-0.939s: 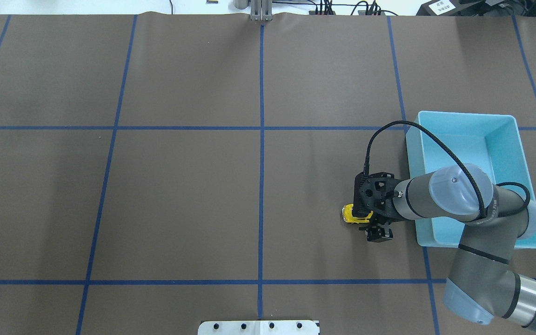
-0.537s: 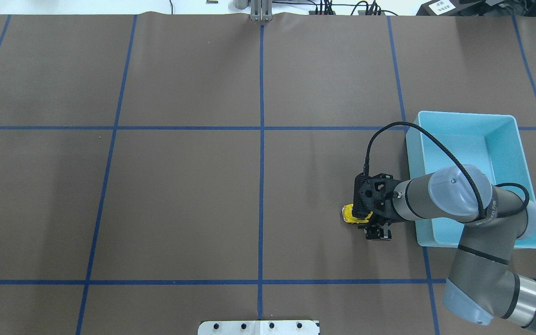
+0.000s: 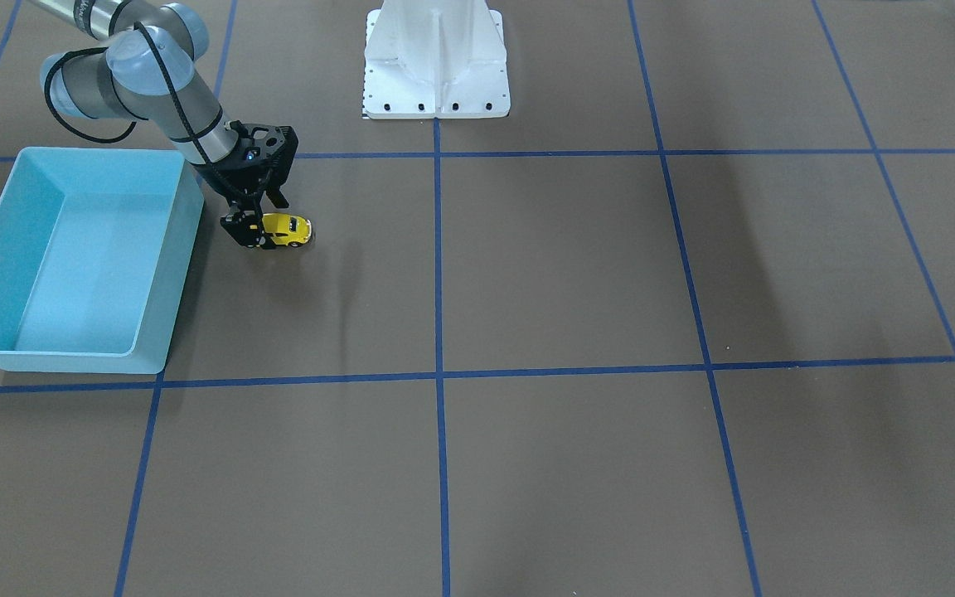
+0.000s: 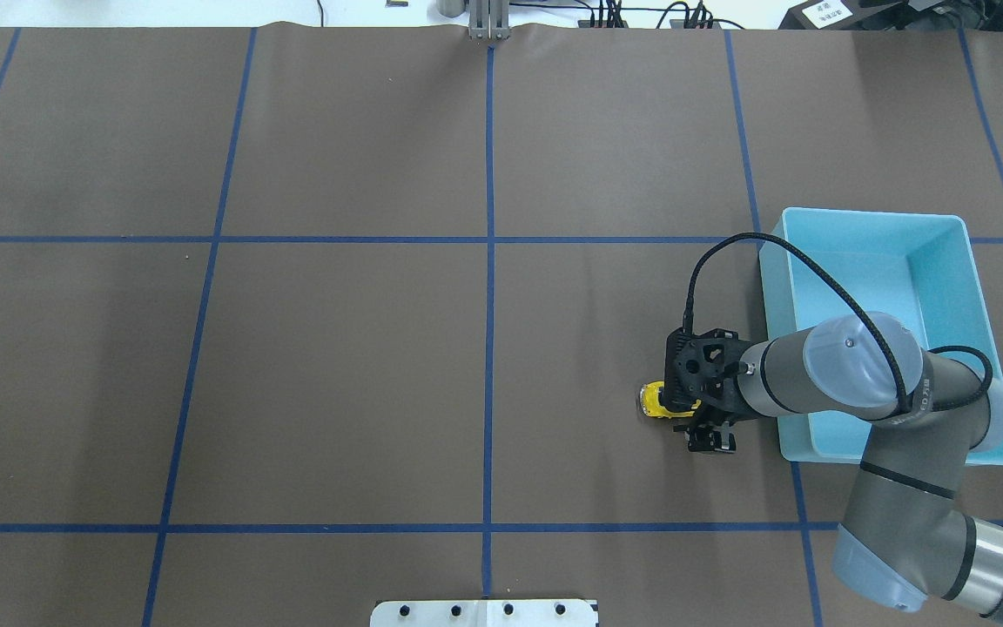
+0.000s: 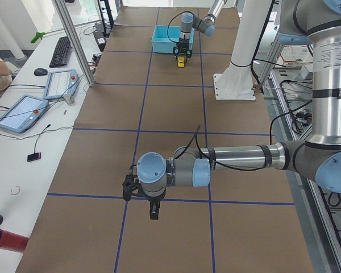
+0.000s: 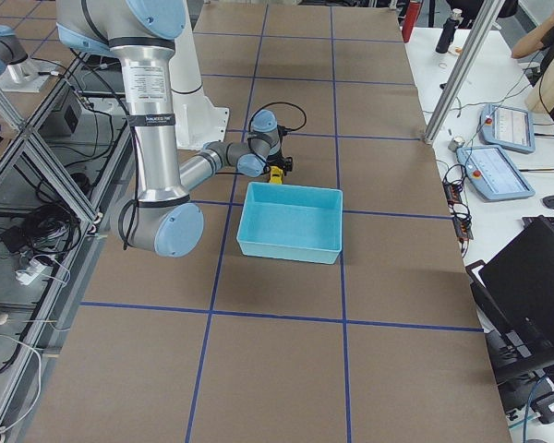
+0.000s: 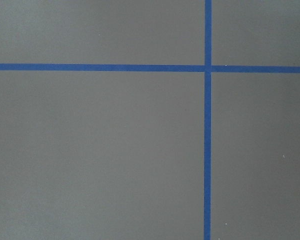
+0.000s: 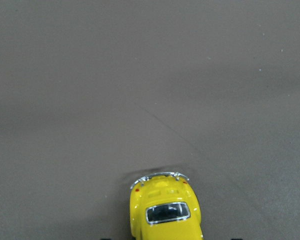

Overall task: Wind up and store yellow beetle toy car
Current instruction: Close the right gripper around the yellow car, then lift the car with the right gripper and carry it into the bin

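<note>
The yellow beetle toy car [image 4: 654, 401] stands on the brown table just left of the blue bin [image 4: 867, 214]. It also shows in the front view [image 3: 290, 229] and, from its rear window, at the bottom of the right wrist view [image 8: 165, 212]. My right gripper [image 4: 691, 414] is down at the table over the car's front half. Its fingers stand apart on either side of the car, with gaps showing in the right wrist view. My left gripper [image 5: 152, 211] hovers over bare table far from the car. It shows only in the left side view, so I cannot tell its state.
The light-blue bin [image 3: 104, 154] is empty and sits right beside my right arm. Blue tape lines [image 7: 207, 150] grid the brown table. The white robot base [image 3: 436, 66] stands at the table's near edge.
My right wrist has shifted very slightly toward the robot's side. The yellow car has stayed where it was.
</note>
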